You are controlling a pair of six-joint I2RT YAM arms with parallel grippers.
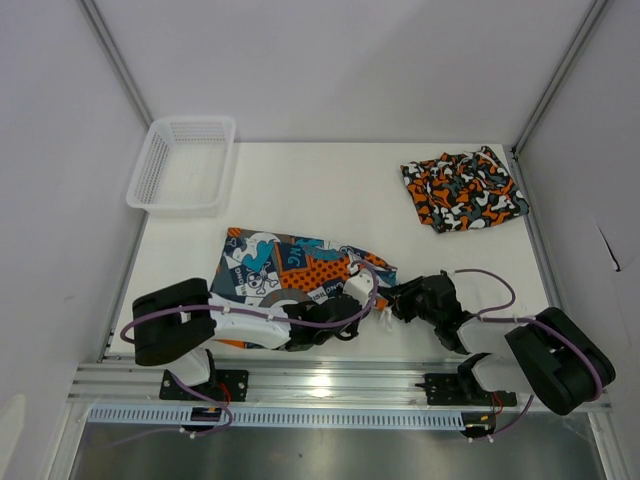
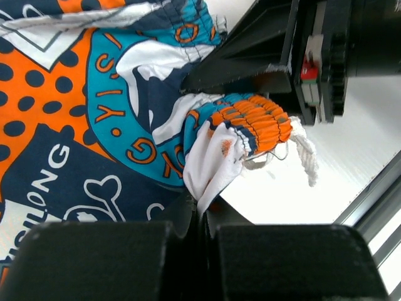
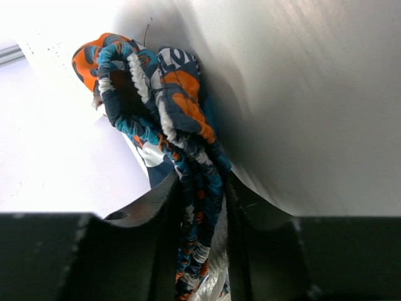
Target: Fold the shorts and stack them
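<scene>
We only get the big layout from the top camera. The soft blue-teal, orange and white cartoon-print shorts (image 1: 285, 268) lie spread on the white table (image 1: 330, 190), near the front edge and left of centre, partly under the left arm. The left gripper (image 1: 372, 300) and right gripper (image 1: 395, 300) meet at the shorts' right-hand end, but the grips are too small to read up there.

The wrist cams fill that in. The left one shows the left gripper clenched tight on a white fold of the fabric. The gathered orange elastic waistband (image 2: 254, 122) and a frayed white drawstring (image 2: 305, 153) sit just past it. The right one shows the right gripper grasping a bunched rope of that waistband, with fabric pressed against both fingers (image 3: 160, 213).

The shorts' long axis runs left to right, dipping a bit toward us on the right, with the waistband end pointing right.

The orange, black, grey and white camouflage shorts (image 1: 462, 190) sit as a folded bundle at the far right corner, well apart. A white plastic mesh basket (image 1: 190, 122) sits far left.
</scene>
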